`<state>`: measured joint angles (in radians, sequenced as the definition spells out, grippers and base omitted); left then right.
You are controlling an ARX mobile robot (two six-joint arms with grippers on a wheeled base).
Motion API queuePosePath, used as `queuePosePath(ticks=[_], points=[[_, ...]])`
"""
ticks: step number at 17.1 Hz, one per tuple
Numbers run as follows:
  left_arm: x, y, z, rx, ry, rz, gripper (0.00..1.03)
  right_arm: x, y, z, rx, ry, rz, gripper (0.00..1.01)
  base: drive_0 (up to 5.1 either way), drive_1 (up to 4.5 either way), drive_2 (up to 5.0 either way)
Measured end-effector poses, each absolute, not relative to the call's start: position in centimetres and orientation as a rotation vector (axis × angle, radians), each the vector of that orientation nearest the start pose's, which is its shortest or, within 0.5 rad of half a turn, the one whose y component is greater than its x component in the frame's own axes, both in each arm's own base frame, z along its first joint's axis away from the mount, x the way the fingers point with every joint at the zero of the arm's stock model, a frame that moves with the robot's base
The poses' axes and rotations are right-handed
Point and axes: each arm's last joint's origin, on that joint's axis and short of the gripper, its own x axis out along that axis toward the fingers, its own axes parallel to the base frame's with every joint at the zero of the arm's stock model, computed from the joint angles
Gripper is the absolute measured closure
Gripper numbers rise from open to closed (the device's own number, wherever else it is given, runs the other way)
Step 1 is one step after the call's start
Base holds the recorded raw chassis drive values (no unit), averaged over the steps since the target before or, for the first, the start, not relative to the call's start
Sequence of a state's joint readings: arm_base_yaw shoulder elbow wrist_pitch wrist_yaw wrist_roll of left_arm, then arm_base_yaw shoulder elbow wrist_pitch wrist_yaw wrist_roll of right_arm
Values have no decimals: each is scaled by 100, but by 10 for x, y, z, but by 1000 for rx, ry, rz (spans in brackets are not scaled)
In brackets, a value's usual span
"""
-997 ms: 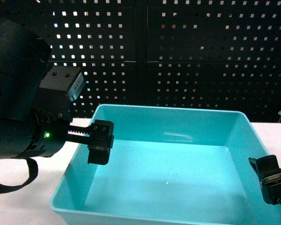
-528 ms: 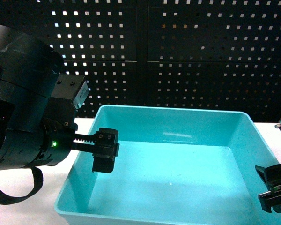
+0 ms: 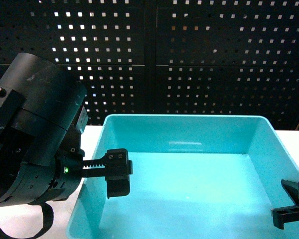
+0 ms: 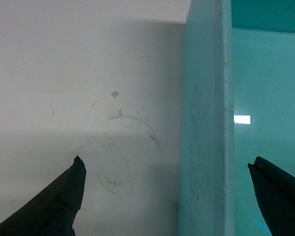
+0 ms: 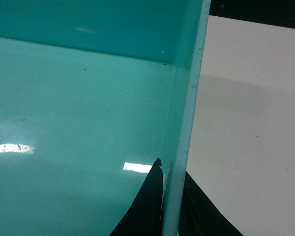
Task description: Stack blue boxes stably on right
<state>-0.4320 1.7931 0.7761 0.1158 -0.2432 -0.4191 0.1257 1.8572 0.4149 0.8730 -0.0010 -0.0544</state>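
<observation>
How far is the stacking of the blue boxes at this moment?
Nothing looks stacked yet: only one blue box is in view. In hand: the left gripper is open astride its left wall, while the right gripper pinches the right wall. Left: carrying the box to the right and stacking it.

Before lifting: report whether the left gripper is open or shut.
Open. Left gripper fingers straddle the blue box's wall without touching.

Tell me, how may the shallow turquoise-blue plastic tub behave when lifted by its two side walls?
The shallow turquoise-blue plastic tub is empty, so probably light. Its walls look thin, so they may flex. The glossy surface could slip between the left gripper fingers, which straddle the wall with a gap.
</observation>
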Motion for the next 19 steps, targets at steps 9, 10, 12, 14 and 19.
queuePosePath(ticks=[9, 10, 12, 14, 19], points=[[289, -139, 111, -73, 865, -24, 83, 265, 35, 68, -89, 539, 144, 94, 0, 0, 0], [288, -139, 110, -67, 863, -18, 94, 263, 35, 67, -89, 537, 143, 94, 0, 0, 0], [287, -139, 109, -68, 856, -16, 101, 263, 32, 67, -81, 528, 147, 94, 0, 0, 0], [284, -138, 110, -63, 843, -20, 101, 262, 29, 67, -71, 521, 143, 94, 0, 0, 0], [280, -134, 130, -17, 798, -71, 101, 262, 23, 80, -40, 523, 136, 94, 0, 0, 0]])
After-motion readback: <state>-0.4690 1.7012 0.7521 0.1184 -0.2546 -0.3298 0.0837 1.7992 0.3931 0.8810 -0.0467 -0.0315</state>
